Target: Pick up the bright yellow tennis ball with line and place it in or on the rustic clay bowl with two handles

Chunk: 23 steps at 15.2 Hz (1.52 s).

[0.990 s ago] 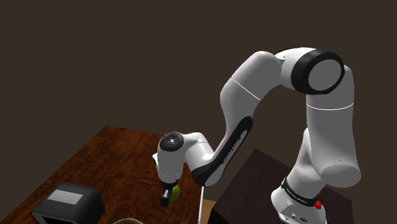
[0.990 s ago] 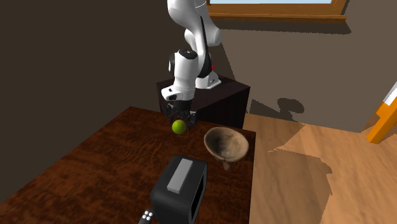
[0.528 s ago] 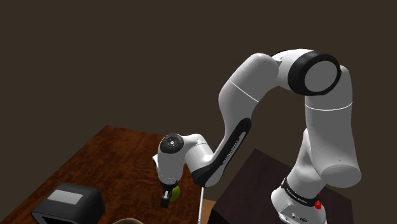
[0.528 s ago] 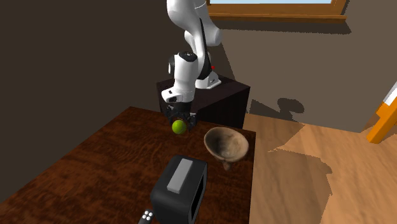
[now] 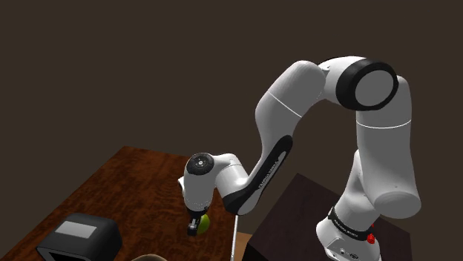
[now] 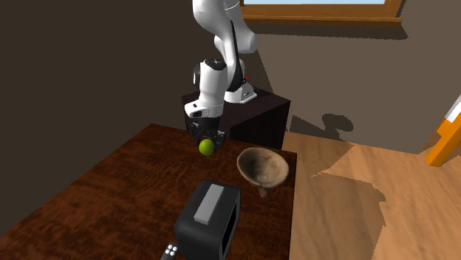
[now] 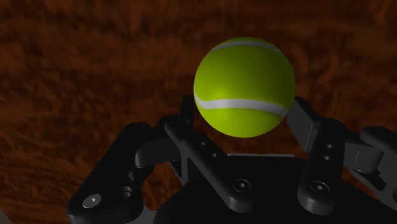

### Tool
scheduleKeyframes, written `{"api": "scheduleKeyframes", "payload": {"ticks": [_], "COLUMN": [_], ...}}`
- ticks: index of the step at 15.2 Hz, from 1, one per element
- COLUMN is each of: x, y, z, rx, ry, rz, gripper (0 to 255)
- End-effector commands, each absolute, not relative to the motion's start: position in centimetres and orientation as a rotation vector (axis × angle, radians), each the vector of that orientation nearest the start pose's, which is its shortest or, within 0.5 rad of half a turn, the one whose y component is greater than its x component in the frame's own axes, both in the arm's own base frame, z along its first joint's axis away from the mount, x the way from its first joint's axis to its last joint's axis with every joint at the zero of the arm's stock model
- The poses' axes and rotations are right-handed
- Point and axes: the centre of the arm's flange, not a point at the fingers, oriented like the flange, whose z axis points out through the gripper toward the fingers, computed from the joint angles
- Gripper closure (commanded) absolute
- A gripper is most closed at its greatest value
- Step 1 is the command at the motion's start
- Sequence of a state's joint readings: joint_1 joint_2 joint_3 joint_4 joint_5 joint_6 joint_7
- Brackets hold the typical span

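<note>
The yellow-green tennis ball [image 7: 245, 87] with a white line sits clasped between my two black fingers, held above the dark wooden table [image 6: 125, 192]. In the second exterior view the ball [image 6: 207, 147] hangs under my gripper [image 6: 207, 143], a short way to the left of the brown clay bowl [image 6: 262, 168], which stands on the table near its right edge. From the shoulder camera the ball [image 5: 203, 222] peeks out beside the gripper [image 5: 197, 225], low over the table.
A black toaster-like box [image 6: 207, 216] with a grey top stands on the table in front of the bowl, also seen as the box [image 5: 80, 237] at the shoulder view's lower left. A small dark remote [image 6: 170, 252] lies by it. Wooden floor [image 6: 369, 199] lies past the table's right edge.
The hand with the ball has barely moved; the bowl and the box have stayed in place.
</note>
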<state>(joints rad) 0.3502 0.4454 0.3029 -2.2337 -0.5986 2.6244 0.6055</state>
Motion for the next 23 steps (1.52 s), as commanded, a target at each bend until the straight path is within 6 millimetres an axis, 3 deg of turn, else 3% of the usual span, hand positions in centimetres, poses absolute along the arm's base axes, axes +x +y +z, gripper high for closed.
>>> {"api": "scheduleKeyframes", "payload": {"ticks": [1,3,23], "x": [41.1,40.8,40.8], "y": [34.4,34.7,34.7], "z": [17.2,17.0,27.6], "rx": [-3.142,-3.142,-3.142], "ry": [-0.895,-0.895,-0.895], "rz": [-0.134,-0.133,-0.133], "gripper": [255,255,255]}}
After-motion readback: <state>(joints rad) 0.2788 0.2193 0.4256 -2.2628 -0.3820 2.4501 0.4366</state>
